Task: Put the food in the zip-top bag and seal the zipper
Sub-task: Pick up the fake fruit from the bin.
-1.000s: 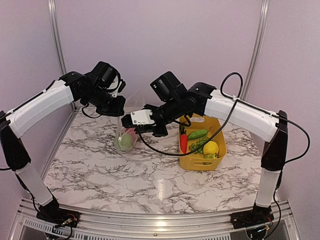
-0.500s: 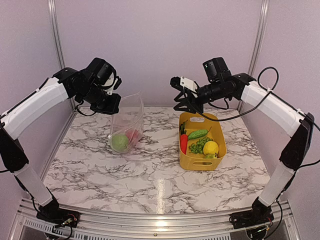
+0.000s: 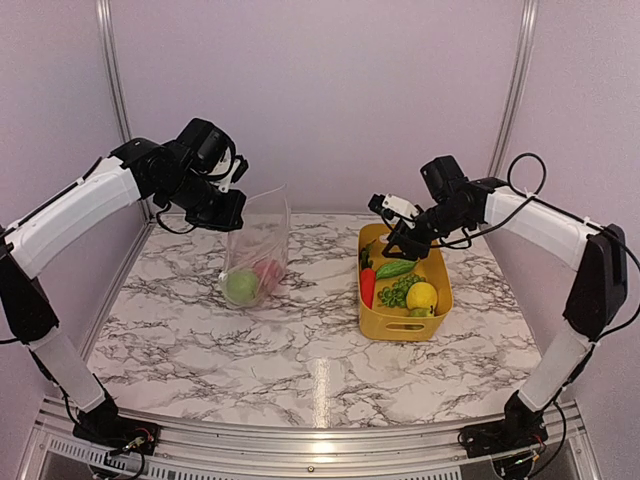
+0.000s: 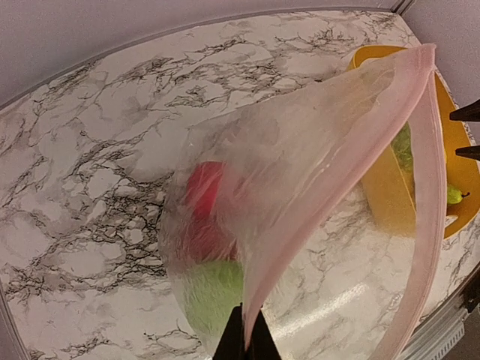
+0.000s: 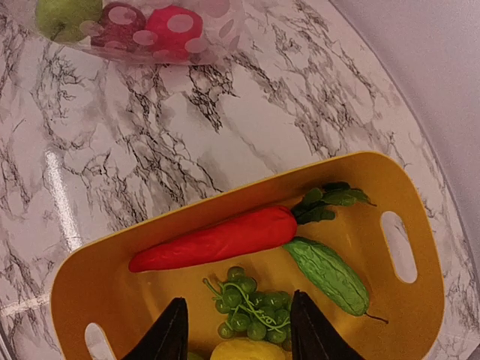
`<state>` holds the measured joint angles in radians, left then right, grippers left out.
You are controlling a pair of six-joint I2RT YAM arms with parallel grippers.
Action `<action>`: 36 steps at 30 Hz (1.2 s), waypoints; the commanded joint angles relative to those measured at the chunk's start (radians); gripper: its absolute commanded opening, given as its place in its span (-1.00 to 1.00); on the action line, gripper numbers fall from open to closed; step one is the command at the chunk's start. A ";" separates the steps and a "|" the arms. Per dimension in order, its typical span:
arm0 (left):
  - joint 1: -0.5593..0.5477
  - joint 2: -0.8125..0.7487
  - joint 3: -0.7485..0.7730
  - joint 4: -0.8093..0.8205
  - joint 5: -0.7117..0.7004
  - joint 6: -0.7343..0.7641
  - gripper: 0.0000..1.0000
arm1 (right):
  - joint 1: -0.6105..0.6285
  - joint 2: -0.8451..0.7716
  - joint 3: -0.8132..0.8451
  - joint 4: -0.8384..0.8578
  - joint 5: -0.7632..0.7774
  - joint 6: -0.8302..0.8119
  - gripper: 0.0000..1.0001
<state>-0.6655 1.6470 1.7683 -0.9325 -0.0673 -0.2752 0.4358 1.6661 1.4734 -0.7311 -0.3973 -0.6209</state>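
The clear zip-top bag (image 3: 258, 250) hangs by one corner of its mouth from my left gripper (image 3: 232, 212), which is shut on the edge (image 4: 245, 337). Its pinkish zipper (image 4: 352, 142) gapes open. A green apple (image 4: 214, 289) and red pieces (image 4: 202, 187) lie in the bag's bottom on the table. My right gripper (image 3: 398, 245) hangs open over the yellow basket (image 5: 225, 191), its gap (image 5: 240, 326) empty above green grapes (image 5: 251, 304) and a lemon (image 5: 244, 351). A carrot (image 5: 217, 238) and a bumpy green vegetable (image 5: 326, 274) lie just beyond.
The basket (image 3: 405, 325) stands at the right of the marble table, about a hand's width from the bag. Metal frame posts and purple walls close in the back and sides.
My right gripper has left the bag's mouth, swung right, come down over the basket and opened. The left gripper has kept its hold, and the bag has shifted only slightly.
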 commanded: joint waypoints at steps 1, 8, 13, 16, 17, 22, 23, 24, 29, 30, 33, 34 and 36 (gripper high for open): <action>0.004 0.005 -0.029 0.027 0.013 0.016 -1.00 | -0.005 -0.009 0.012 -0.079 0.153 -0.007 -0.04; 0.003 0.003 -0.044 0.038 0.016 0.016 -1.00 | -0.005 0.029 -0.020 -0.147 0.308 -0.058 0.35; 0.003 0.012 -0.043 0.044 0.029 0.013 -1.00 | -0.006 0.077 -0.035 -0.178 0.388 -0.050 0.44; 0.003 0.013 -0.044 0.046 0.029 0.012 -1.00 | -0.007 0.094 -0.050 -0.182 0.435 -0.044 0.47; 0.003 0.013 -0.045 0.047 0.029 0.013 -1.00 | -0.007 0.098 -0.053 -0.181 0.442 -0.041 0.48; 0.003 0.014 -0.053 0.049 0.035 0.011 -1.00 | -0.009 0.118 -0.056 -0.200 0.461 -0.017 0.68; 0.003 0.014 -0.055 0.050 0.035 0.011 -1.00 | -0.009 0.121 -0.057 -0.203 0.464 -0.013 0.70; 0.003 0.013 -0.057 0.051 0.035 0.011 -1.00 | -0.010 0.124 -0.059 -0.208 0.467 -0.008 0.75; 0.003 0.011 -0.068 0.058 0.040 0.009 -1.00 | -0.013 0.143 -0.065 -0.230 0.486 0.003 0.82; 0.003 0.010 -0.070 0.059 0.041 0.010 -1.00 | -0.014 0.149 -0.068 -0.233 0.487 0.005 0.83; 0.003 0.008 -0.076 0.062 0.043 0.008 -1.00 | -0.015 0.163 -0.074 -0.239 0.490 0.014 0.84; 0.003 0.007 -0.077 0.065 0.044 0.008 -1.00 | -0.015 0.168 -0.074 -0.242 0.491 0.016 0.85; 0.003 0.006 -0.083 0.066 0.046 0.007 -1.00 | -0.019 0.181 -0.077 -0.248 0.493 0.025 0.85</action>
<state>-0.6659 1.6497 1.7027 -0.8780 -0.0338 -0.2718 0.4328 1.8194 1.4010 -0.9474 0.0780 -0.6235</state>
